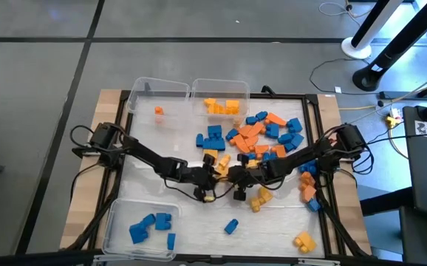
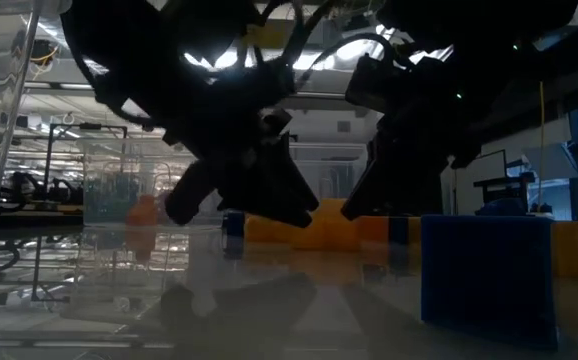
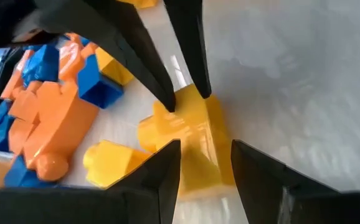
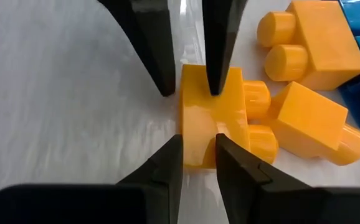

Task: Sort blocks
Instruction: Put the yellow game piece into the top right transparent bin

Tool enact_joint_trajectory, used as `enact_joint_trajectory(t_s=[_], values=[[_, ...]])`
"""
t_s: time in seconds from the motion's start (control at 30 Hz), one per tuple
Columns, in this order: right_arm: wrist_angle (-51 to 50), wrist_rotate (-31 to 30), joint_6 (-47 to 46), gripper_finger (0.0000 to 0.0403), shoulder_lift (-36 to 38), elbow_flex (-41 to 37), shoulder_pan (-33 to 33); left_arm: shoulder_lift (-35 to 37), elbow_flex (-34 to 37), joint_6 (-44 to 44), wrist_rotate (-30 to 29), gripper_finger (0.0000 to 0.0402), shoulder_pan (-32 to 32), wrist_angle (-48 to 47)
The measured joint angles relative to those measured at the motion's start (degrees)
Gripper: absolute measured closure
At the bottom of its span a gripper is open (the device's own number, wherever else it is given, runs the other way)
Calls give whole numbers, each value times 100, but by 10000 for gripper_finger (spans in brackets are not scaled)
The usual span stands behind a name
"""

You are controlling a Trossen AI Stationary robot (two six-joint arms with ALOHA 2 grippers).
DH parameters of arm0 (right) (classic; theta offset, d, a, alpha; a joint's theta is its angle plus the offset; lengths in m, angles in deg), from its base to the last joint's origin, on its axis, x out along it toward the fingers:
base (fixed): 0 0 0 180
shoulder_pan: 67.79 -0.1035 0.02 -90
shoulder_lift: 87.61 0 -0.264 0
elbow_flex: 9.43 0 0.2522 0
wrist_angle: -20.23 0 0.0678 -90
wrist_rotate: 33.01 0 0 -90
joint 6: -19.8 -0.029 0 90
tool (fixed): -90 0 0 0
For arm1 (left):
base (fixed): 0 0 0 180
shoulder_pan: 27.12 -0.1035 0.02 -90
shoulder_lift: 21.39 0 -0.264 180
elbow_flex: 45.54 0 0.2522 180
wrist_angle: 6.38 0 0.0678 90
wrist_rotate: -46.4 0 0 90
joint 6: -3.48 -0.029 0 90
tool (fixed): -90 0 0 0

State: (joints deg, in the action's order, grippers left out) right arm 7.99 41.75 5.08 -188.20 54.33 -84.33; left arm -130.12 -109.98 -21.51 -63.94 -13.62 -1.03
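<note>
- Sorting by colour, judging by the layout: the counter [image 1: 132, 174] carries three clear bins, each apparently meant for one colour.
- Near-left bin [image 1: 117, 214] holds only blue bricks; far bin [image 1: 224, 90] holds yellow-orange ones; far-left bin [image 1: 143, 92] holds a single orange piece.
- Main heap of unsorted blocks [image 1: 261, 133], blue and orange mixed, lies on the right half of the counter; strays sit near the front edge, including a blue one [image 1: 231, 226] and a yellow one [image 1: 304, 241].
- Both arms reach inward and meet at mid-counter, nose to nose, over the same piece.
- Left pincer [image 3: 205, 158]: fingers partly spread, straddling one end of a yellow brick [image 3: 189, 134]; whether the pads press it I cannot tell.
- Right pincer [image 4: 198, 152]: fingers narrow, tips at the opposite end of that brick [image 4: 208, 115], contact looks close but grip unconfirmed.
- Judgement: two pincers on one piece suggests a joined pair being pulled apart, or a hand-over, before binning.
- Yellow brick rests flat on the counter with two more yellow pieces [image 4: 314, 118] just beside it, close enough to be nudged.
</note>
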Motion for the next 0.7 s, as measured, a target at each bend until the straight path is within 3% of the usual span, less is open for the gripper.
enact_joint_trajectory(t_s=[0.23,0.7], values=[[105,151,2,311,0,0,2,-142,-2,-168,-526,270,-5,154],[162,434,35,311,2,2,0,-175,0,-739,-836,270,-60,99]])
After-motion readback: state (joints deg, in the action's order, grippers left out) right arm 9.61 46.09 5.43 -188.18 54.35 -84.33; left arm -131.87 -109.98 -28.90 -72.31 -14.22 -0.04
